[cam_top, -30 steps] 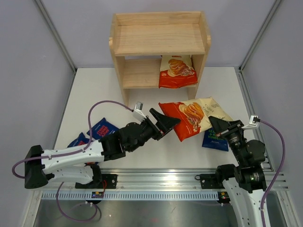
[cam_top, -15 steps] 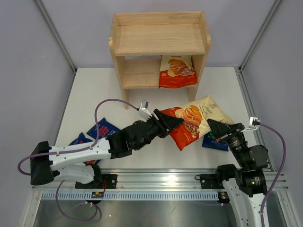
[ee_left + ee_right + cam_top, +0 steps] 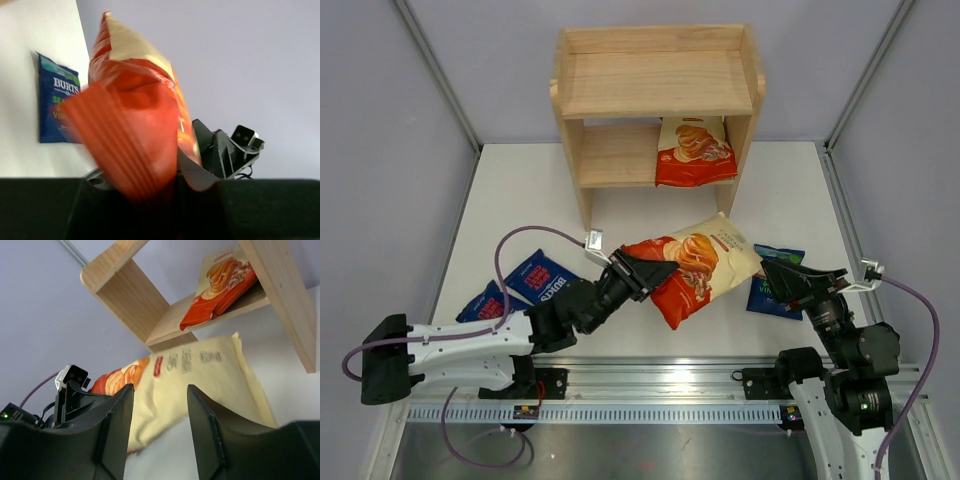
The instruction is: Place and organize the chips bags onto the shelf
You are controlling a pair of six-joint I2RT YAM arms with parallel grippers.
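Table (image 3: 520, 190) — w/ shelf (image 3: 655, 85), 3 Burts bags (image 3: 545, 280).

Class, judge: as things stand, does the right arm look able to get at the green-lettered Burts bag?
Probably yes. The right gripper is open right over the green-lettered Burts bag, flat on the table. The Cassava Chips bag, held in the left gripper, is beside it, not covering it.

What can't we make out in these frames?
Left wrist: left gripper fingertips, behind the blurred held Cassava bag.
Top: green-lettered Burts bag lettering, mostly under the right gripper.
Top: leftmost Burts bag lower edge, behind the left arm.
Right wrist: shelf top tier, past the upper frame edge.
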